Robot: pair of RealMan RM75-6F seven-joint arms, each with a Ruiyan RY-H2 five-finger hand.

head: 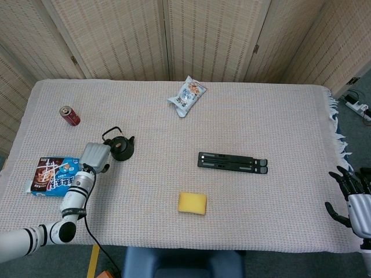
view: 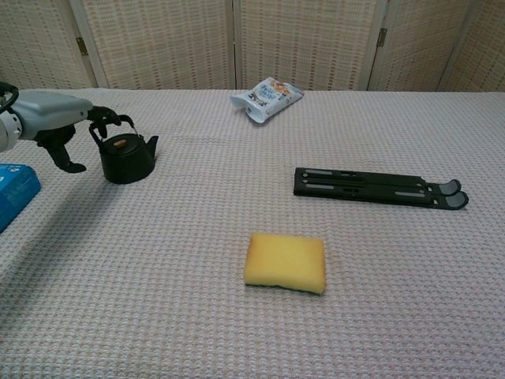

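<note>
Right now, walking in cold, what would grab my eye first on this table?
Probably the left hand at the table's left side, its fingers at the wire handle of a small black kettle. Next, the bright yellow sponge alone near the front middle, with a long black folded stand behind it to the right. The right hand hangs off the table's right edge, holding nothing.
</note>
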